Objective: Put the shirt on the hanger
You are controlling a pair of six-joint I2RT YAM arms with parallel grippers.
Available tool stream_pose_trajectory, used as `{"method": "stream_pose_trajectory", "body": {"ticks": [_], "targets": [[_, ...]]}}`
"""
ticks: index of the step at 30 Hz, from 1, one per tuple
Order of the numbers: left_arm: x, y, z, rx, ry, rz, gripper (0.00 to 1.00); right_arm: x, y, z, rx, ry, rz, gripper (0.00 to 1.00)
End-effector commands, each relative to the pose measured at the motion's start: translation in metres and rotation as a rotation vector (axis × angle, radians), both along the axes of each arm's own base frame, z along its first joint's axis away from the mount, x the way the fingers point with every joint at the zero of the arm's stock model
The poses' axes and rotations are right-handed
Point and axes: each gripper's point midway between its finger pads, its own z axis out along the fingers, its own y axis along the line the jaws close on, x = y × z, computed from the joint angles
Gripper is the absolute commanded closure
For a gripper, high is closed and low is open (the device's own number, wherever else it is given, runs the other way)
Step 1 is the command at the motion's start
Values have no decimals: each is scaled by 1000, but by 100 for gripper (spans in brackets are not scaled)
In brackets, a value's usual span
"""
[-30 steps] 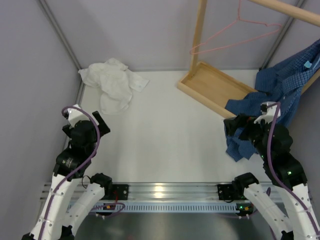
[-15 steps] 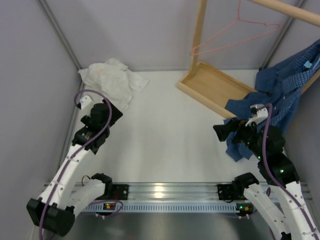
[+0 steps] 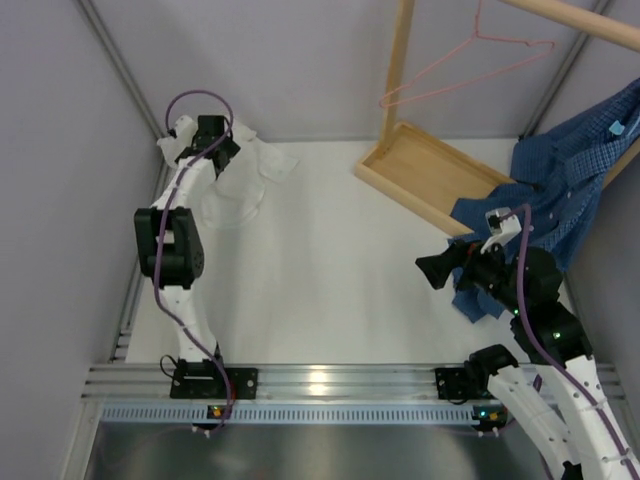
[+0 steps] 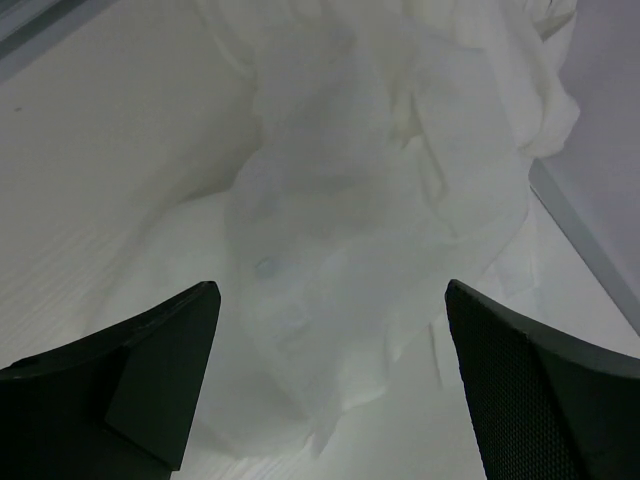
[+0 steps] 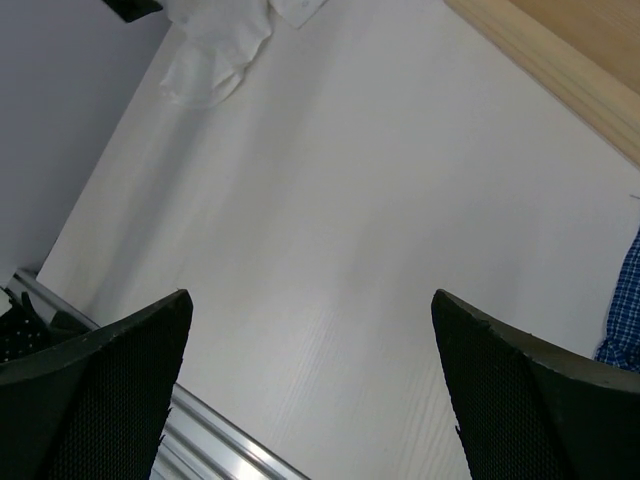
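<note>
The white shirt (image 3: 240, 180) lies crumpled at the table's far left corner; it fills the left wrist view (image 4: 390, 200) and shows small in the right wrist view (image 5: 225, 45). My left gripper (image 3: 213, 135) is stretched out above the shirt's far part, open and empty (image 4: 330, 375). The pink wire hanger (image 3: 470, 65) hangs from the wooden rack at the far right. My right gripper (image 3: 432, 270) is open and empty over bare table (image 5: 310, 370), in front of the blue shirt.
A light wooden rack with a tray base (image 3: 430, 175) stands at the back right. A blue checked shirt (image 3: 560, 190) drapes from it down to the table by my right arm. Grey walls close in left and right.
My left arm has reached far forward from the near left to above the white shirt. My right gripper has moved a little left, away from the blue shirt.
</note>
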Motion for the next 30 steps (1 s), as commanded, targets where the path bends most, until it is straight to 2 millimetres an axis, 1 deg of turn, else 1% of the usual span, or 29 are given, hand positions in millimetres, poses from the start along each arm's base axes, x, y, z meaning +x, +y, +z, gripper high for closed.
{"method": "stream_pose_trajectory", "body": {"ticks": [1, 2, 3, 4, 5, 6, 7, 8, 10, 11, 12, 13, 14, 15, 16, 17, 18, 19, 20, 21, 22, 23, 24, 25, 26, 27, 28, 29, 30], "targets": [[51, -2, -37, -1, 32, -45, 2, 5, 8, 6, 9, -29, 44, 1], [72, 1, -21, 17, -13, -56, 4, 5, 8, 6, 9, -26, 47, 1], [81, 2, -30, 21, -8, -66, 6, 5, 9, 5, 6, -23, 53, 1], [90, 1, -57, 37, 31, -99, 22, 6, 9, 4, 4, -19, 53, 1], [106, -4, -45, 37, -6, -136, 33, 6, 9, 4, 2, -20, 53, 1], [109, -5, -52, 39, 3, -158, 39, 6, 9, 3, -1, -21, 51, 0], [110, -7, -54, 33, 5, -170, 41, 7, 8, 3, -5, -21, 49, 0], [110, -10, -47, 21, -10, -170, 57, 8, 7, 3, -7, -22, 45, 1], [107, -14, -35, 11, -23, -195, 73, 11, 5, 2, -14, -18, 29, 1], [105, -16, -13, 13, -55, -206, 100, 11, 6, 3, -13, -19, 29, 1], [101, -16, -8, 10, -58, -211, 100, 11, 7, 5, -11, -20, 34, 1], [97, -19, 4, 15, -70, -233, 100, 10, 7, 6, -8, -20, 37, 1], [92, -27, 36, 11, -118, -275, 100, 10, 7, 8, -1, -22, 35, 1], [86, -32, 50, 25, -132, -301, 100, 9, 7, 9, 5, -24, 34, 0], [75, -50, 54, 63, -112, -361, 100, 8, 7, 10, 9, -28, 31, 1], [65, -63, 66, 83, -121, -398, 100, 8, 6, 11, 12, -32, 25, 1], [44, -94, 106, 120, -175, -453, 100, 10, 4, 12, 13, -34, 7, 1], [24, -106, 90, 164, -117, -490, 100, 11, 3, 12, 11, -36, 0, 1], [6, -122, 94, 181, -114, -516, 100, 13, -1, 13, 6, -41, -20, 1], [-18, -137, 123, 197, -168, -543, 100, 13, -2, 13, 3, -43, -28, 0], [-44, -178, 121, 224, -162, -615, 100, 14, -3, 14, -2, -47, -35, 1], [-71, -195, 90, 236, -94, -665, 100, 15, -6, 15, -12, -58, -45, 1], [-108, -236, 105, 224, -146, -763, 100, 16, -7, 17, -17, -63, -53, 0], [-130, -251, 96, 214, -138, -797, 100, 16, -9, 16, -23, -59, -63, 1], [-159, -261, 63, 215, -76, -836, 100, 16, -11, 19, -28, -65, -71, 1], [-196, -296, 56, 194, -81, -935, 100, 18, -14, 20, -42, -71, -86, 1], [-219, -306, 62, 143, -121, -949, 100, 20, -16, 18, -53, -64, -98, 0], [-241, -321, 54, 121, -121, -996, 100, 21, -19, 18, -67, -58, -115, 1], [-285, -345, 33, 109, -101, -1128, 100, 28, -28, 13, -96, -38, -168, 1]]}}
